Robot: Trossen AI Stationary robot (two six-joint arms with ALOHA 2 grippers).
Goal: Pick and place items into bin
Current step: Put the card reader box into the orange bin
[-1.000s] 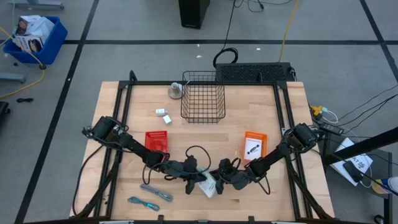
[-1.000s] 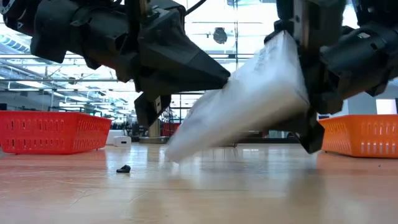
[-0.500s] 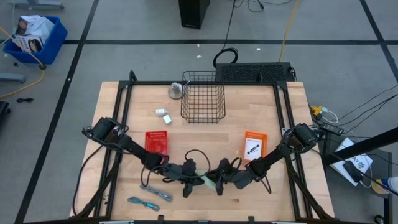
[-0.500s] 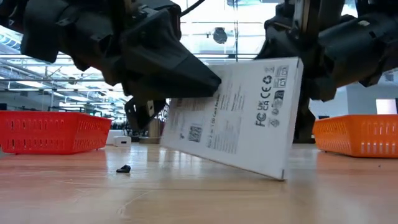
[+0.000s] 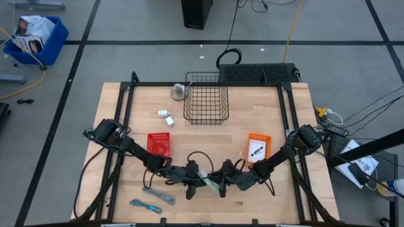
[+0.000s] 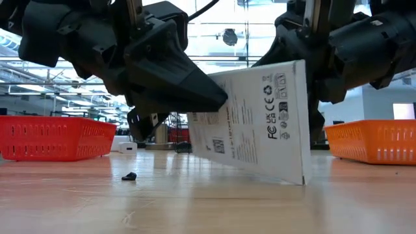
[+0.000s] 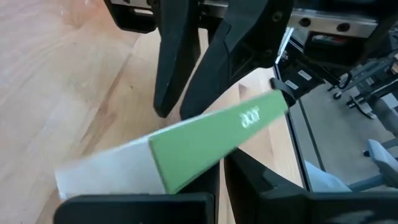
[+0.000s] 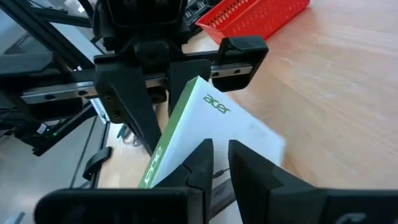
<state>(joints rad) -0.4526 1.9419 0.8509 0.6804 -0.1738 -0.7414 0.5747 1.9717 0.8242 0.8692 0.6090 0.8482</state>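
A flat white box with a green edge [image 5: 210, 183] stands on edge at the table's front centre. Its printed face [image 6: 260, 123] is toward the near edge. My left gripper [image 5: 201, 181] is shut against its printed face and my right gripper [image 5: 221, 185] against its other broad face. The box tilts, its lower corner [image 6: 302, 182] at or just above the wood; I cannot tell which. The black wire bin [image 5: 206, 98] stands at the far centre. Two white blocks [image 5: 166, 116], a grey strip [image 5: 159, 195] and a teal cord [image 5: 145, 205] lie flat on the table. My left gripper presses on the box's printed face with its two fingers, which are shut together. It comes in nearly level from the table's left. The box stands on edge with its green side up. My right gripper presses on the box's other broad face with its two fingers [image 8: 249, 168], which are nearly shut. It comes in nearly level from the table's right, facing my left gripper [image 8: 155, 62].
A red tray [image 5: 159, 144] sits behind my left arm and an orange tray [image 5: 259, 146] behind my right arm. A small grey round thing [image 5: 178, 92] lies left of the bin. A tiny dark scrap [image 6: 130, 176] lies on the wood near the front.
The box has been turned up from lying slanted, its white face upward, to standing on edge with its printed face toward the near edge. Both grippers have stayed in place and kept their hold, and the right wrist has rolled with the box.
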